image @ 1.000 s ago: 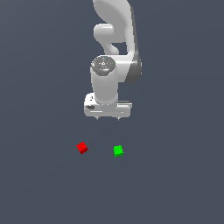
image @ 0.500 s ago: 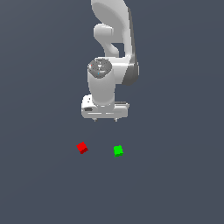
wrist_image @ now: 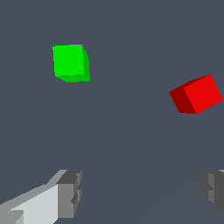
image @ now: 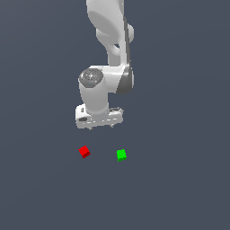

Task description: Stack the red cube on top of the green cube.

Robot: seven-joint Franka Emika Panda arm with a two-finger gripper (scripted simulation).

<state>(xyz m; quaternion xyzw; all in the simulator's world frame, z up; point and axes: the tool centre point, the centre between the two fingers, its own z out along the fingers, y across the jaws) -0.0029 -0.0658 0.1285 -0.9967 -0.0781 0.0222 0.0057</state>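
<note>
The approach is under way: the gripper [image: 101, 127] hangs with jaws spread and empty off to one side of the red cube [image: 84, 151], which sits on the bare floor beside, but apart from, the green cube [image: 121, 155]. Next it needs to move over the red one.

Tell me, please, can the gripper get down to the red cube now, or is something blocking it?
Probably yes. The gripper hangs open off to one side of the red cube, which lies alone on the bare floor, apart from the green cube. Nothing stands between them.
</note>
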